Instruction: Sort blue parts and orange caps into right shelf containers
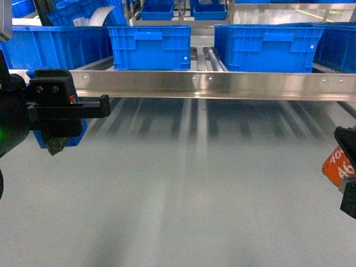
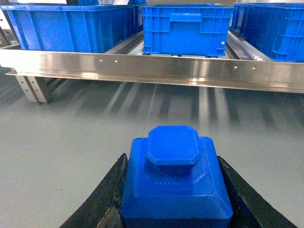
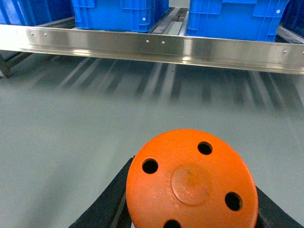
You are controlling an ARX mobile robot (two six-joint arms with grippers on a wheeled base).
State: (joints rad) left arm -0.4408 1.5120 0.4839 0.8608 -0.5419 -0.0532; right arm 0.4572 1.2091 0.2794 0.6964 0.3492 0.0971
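A blue part point(image 2: 176, 180) is clamped between the jaws of the left gripper point(image 2: 175, 190), held by its broad stepped base. An orange cap point(image 3: 192, 183) is gripped by its sides in the right gripper point(image 3: 190, 199), its holed flat top facing the camera. Both are judged rigid, light plastic, the cap's round wall likelier to slip. White digits, apparently "46", are partly readable on the cap in the head view. The blue crates point(image 1: 267, 47) stand on the shelf point(image 1: 211, 83) ahead, near its front edge.
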